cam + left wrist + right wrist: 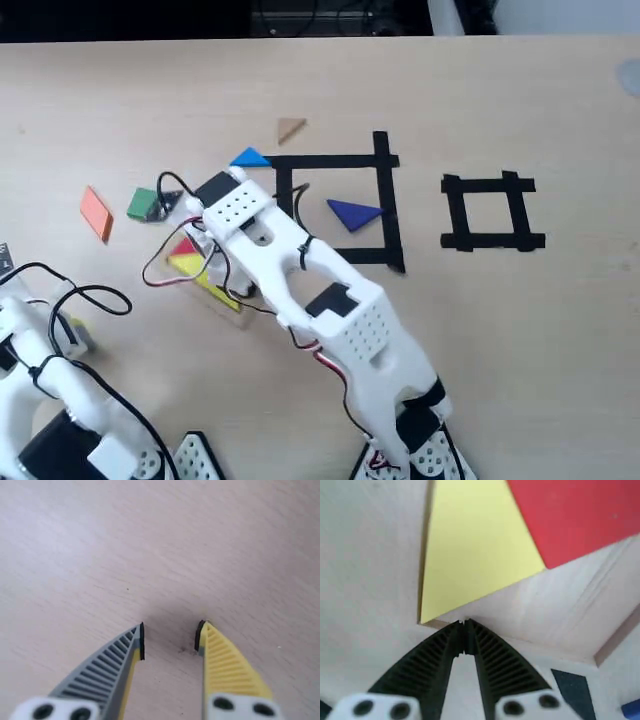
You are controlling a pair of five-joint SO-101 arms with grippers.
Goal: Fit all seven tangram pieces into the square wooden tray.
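My right fingers (pixel 451 647) are pressed shut on nothing, tips down at a corner of the yellow triangle (pixel 470 555). I judge that is to nudge it snug beside the red piece (pixel 575 515) inside the wooden tray (pixel 615 637), left of centre. My left fingers (pixel 117 667) hang parted and empty over the bare desk (pixel 150 540) at the near left, clear of the work. The green square (pixel 145 204) and orange piece (pixel 96 212) wait just beyond the tray.
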